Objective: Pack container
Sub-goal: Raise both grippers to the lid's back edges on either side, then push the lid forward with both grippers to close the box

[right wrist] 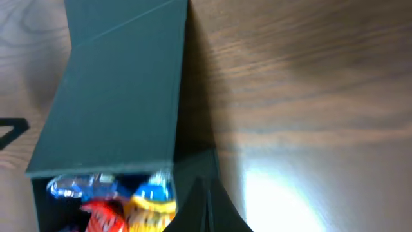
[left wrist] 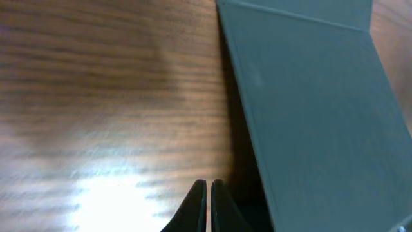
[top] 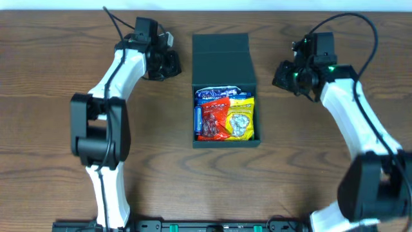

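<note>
The dark teal container [top: 225,141] stands open at the table's middle, its flap lid [top: 221,58] laid back toward the far side. Inside lie colourful candy bags [top: 225,115]: blue, red and yellow. My left gripper [top: 168,64] is shut and empty, just left of the lid; the lid also shows in the left wrist view [left wrist: 322,109] to the right of the shut fingers [left wrist: 208,187]. My right gripper [top: 280,76] is shut and empty, right of the lid. The right wrist view shows its fingers [right wrist: 206,193] beside the container [right wrist: 116,96] with the bags [right wrist: 122,200] inside.
The wooden table [top: 51,64] surrounds the container. The arm bases stand at the near edge [top: 206,225].
</note>
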You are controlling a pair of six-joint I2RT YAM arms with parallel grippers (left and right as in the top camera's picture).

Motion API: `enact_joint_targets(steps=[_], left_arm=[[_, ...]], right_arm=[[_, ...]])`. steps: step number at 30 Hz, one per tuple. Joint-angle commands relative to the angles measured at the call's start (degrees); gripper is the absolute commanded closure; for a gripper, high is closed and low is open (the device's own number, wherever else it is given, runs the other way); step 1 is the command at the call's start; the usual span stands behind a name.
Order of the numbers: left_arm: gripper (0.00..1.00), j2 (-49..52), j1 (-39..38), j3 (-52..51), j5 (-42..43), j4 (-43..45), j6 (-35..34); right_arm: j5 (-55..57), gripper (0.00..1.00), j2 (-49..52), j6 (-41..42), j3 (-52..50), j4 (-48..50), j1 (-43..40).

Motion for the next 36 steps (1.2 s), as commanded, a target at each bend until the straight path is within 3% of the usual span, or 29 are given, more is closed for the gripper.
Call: enact_joint_targets(steps=[1, 14, 25, 36], left_arm=[[0.94, 4.8, 0.3, 3.9, 3.7, -1.2, -2.6], [0.94, 8.5, 0.2, 6.0, 10.0, 1.4, -5.9], [0.94, 8.5, -1.1, 6.0, 13.5, 2.3, -5.8], [0.94, 8.5, 0.9, 8.1, 26.6, 2.7, -2.8]], right_arm=[[-7.5, 0.98, 5.5, 0.7, 0.7, 2.9, -1.0], [-20.1, 0.98, 20.9, 11.7, 0.7, 21.7, -1.7], [-27.4, 0.98, 22.9, 15.5, 0.7, 30.9, -1.4], [-40.6, 0.98, 22.9, 13.7, 0.7, 36.4, -3.3]])
